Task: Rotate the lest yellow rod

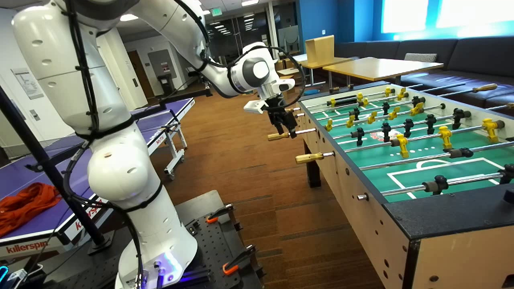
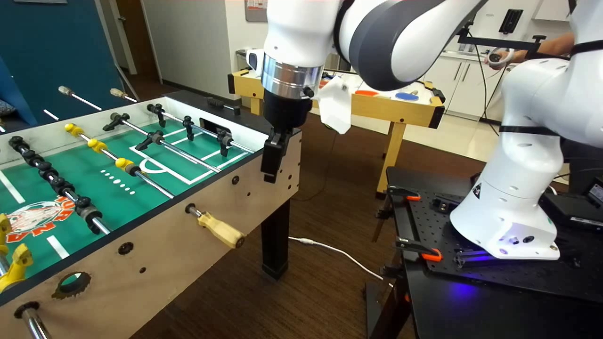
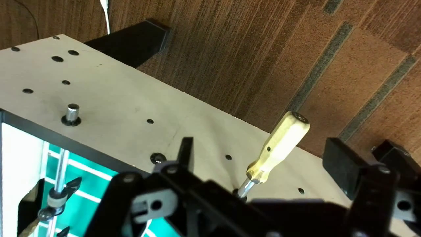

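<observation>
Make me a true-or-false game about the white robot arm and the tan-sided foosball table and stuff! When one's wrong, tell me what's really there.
1. The black two-fingered gripper is open. True.
2. A long, pale yellow wooden handle sticks out from the tan-sided foosball table. True.
3. The gripper is squeezing that handle. False: in the wrist view, gaps show on both sides of the handle.
4. A bunched orange-red cloth lies on the purple ping-pong table. True.
5. All the foosball players are yellow. False: small black player figures are there too.
</observation>
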`<state>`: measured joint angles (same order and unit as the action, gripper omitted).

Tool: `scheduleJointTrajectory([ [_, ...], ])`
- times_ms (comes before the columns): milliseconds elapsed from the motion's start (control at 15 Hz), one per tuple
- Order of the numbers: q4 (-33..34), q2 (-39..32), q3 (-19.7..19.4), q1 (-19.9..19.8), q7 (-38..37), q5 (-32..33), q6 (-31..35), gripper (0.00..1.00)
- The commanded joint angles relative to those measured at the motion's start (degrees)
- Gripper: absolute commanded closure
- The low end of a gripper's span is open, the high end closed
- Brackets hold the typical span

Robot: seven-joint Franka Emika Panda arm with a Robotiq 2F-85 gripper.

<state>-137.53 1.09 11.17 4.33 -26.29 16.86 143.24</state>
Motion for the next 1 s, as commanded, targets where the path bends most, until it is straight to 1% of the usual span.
scheduleJointTrajectory([
  [0,0.9,-1.0,-0.6,1.6,-0.8,1.9,-2.1,0.0],
  [133,2.1,-2.7,0.3,3.1,-5.1,8.5,-6.2,0.0],
  [267,3.4,-5.4,1.2,5.4,-9.2,14.3,-10.5,0.0],
  [467,5.5,-9.8,1.7,9.6,-14.0,20.6,-16.0,0.0],
  [600,7.0,-13.4,1.7,12.3,-16.3,25.1,-17.8,0.0],
  [733,8.1,-16.9,1.3,14.7,-17.8,30.8,-17.8,0.0],
  [933,9.6,-22.1,0.6,17.4,-18.7,41.0,-17.5,0.0],
])
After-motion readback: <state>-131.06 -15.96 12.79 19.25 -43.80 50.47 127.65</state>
